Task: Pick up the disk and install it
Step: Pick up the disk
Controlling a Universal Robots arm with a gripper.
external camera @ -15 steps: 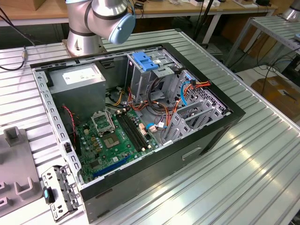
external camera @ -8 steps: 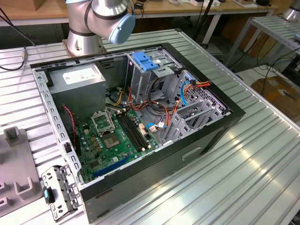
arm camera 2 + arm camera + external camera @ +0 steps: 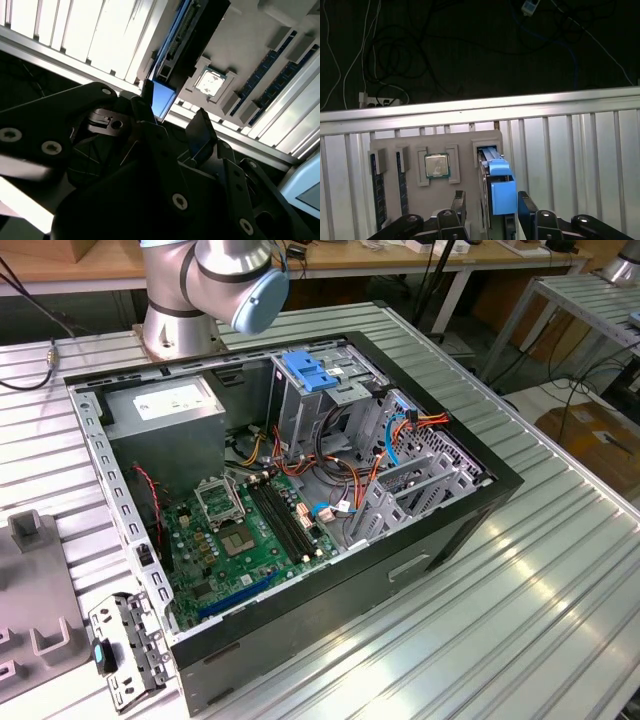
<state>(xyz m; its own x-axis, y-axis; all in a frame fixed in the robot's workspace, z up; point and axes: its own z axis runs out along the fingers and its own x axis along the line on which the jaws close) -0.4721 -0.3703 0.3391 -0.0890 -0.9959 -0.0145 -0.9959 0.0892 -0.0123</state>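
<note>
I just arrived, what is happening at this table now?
The gripper is open at the disk, which stands on edge in a grey holder tray beside a processor chip. One finger is on either side of the disk's blue carrier, not yet closed on it. The open computer case lies on the table, as the exterior view shows.

Bright blue-framed disk [image 3: 503, 196], matte black gripper [image 3: 492, 195], pale grey tray [image 3: 465, 145], ribbed silver table [image 3: 570, 150]; green motherboard [image 3: 230, 540] inside black case [image 3: 500, 480].
</note>
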